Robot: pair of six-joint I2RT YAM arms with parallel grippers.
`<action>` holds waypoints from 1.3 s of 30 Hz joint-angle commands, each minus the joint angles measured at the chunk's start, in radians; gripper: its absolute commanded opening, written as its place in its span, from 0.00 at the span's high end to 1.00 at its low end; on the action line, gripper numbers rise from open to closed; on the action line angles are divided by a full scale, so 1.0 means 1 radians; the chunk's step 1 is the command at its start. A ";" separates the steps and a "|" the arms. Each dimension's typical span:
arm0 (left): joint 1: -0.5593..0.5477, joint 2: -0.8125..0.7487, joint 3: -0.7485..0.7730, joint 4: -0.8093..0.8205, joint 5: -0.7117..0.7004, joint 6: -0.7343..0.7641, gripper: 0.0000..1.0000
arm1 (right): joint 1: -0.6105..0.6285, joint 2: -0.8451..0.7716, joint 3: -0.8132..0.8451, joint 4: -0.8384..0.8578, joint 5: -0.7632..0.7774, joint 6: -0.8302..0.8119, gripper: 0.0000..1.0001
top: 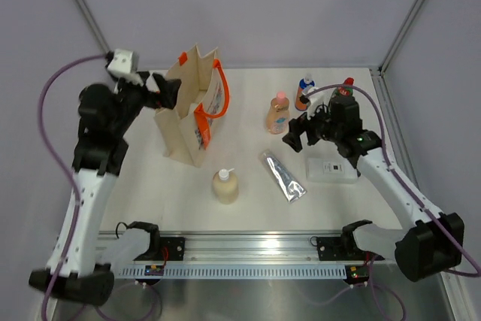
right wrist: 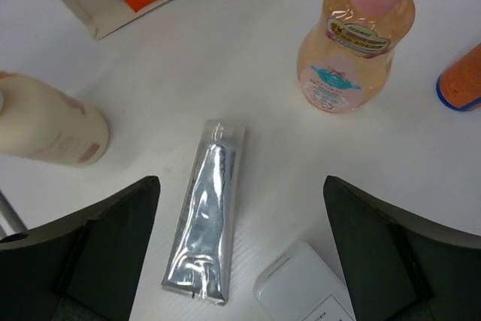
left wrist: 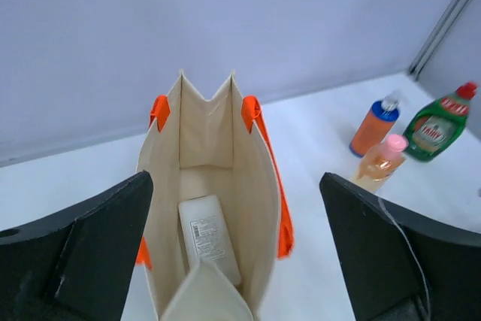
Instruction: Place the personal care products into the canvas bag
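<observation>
The bag (top: pixel 184 114) stands upright on the left of the table (top: pixel 143 193), mouth open. The left gripper (top: pixel 161 92) hangs above it, jaws spread wide and empty. 1 white bottle (left wrist: pixel 208 237) lies flat on the bag's floor. The other 6 items are on the table: the pump bottle (top: pixel 225 186) near the bag's front, the tube (top: pixel 282 176) beside it, a flat white container (top: pixel 331 168) further right, and the peach bottle (top: pixel 276 113), orange bottle (top: pixel 304 95) and green bottle (left wrist: pixel 436 129) standing behind. The right gripper (right wrist: pixel 240 186) is wide open, holding nothing, over the tube.
</observation>
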 commanded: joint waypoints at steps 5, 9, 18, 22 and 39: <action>0.010 -0.474 -0.408 0.002 -0.029 -0.221 0.01 | 0.113 0.290 0.040 0.455 0.459 0.256 0.00; 0.010 -0.643 -0.504 -0.025 0.005 -0.273 0.01 | 0.116 0.394 0.054 0.572 0.466 0.272 0.00; 0.010 -0.631 -0.543 -0.031 0.182 -0.305 0.01 | 0.119 0.555 0.112 0.733 0.392 0.287 0.01; 0.008 -0.582 -0.514 -0.023 0.296 -0.319 0.01 | 0.119 0.605 0.146 0.727 0.406 0.295 0.03; -0.427 -0.302 -0.404 0.066 0.139 -0.265 0.01 | 0.038 0.307 0.247 0.303 0.000 0.186 1.00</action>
